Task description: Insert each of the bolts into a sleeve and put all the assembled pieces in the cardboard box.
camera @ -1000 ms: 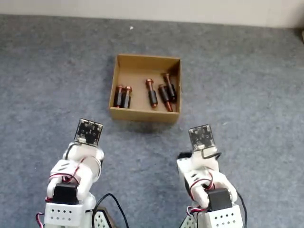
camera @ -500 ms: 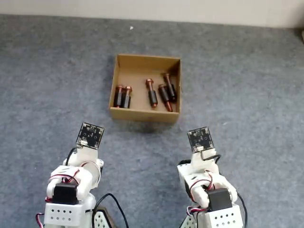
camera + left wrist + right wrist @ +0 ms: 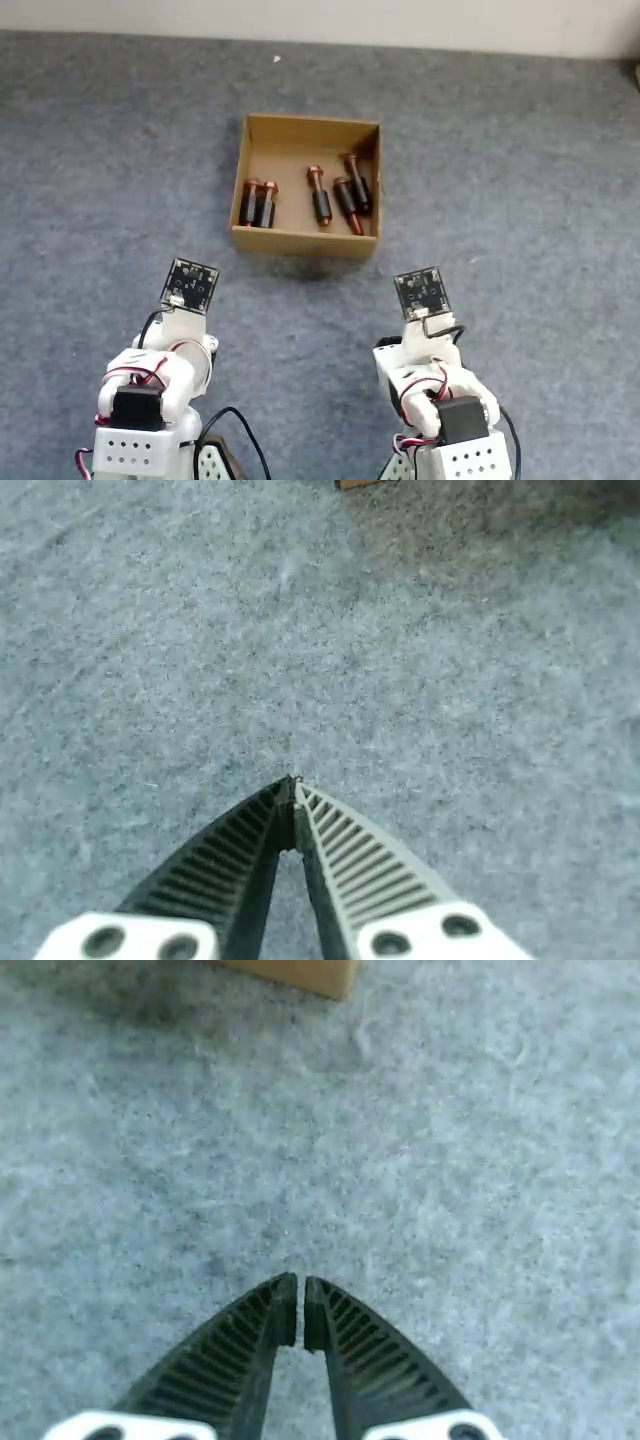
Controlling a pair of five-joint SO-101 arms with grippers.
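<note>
An open cardboard box (image 3: pixel 258 238) sits on grey carpet toward the far middle of the high view. Inside lie several copper bolts in black sleeves: a pair at the left (image 3: pixel 257 204), one in the middle (image 3: pixel 320 199) and two side by side at the right (image 3: pixel 353 195). Both arms are drawn back at the near edge, well short of the box. My left gripper (image 3: pixel 293 805) hangs shut and empty over bare carpet. My right gripper (image 3: pixel 300 1305) is also shut with nothing in it; a corner of the box (image 3: pixel 300 974) shows beyond it.
Grey carpet (image 3: pixel 520 200) spreads on all sides of the box. A pale wall strip (image 3: pixel 400 20) borders the far edge. The wrist camera boards of the left arm (image 3: pixel 190 283) and right arm (image 3: pixel 421 292) stand above the arm bases.
Both arms pulled back slightly toward their bases between the earliest frame and half a second ago; since then nothing has moved. The box and its contents stayed put.
</note>
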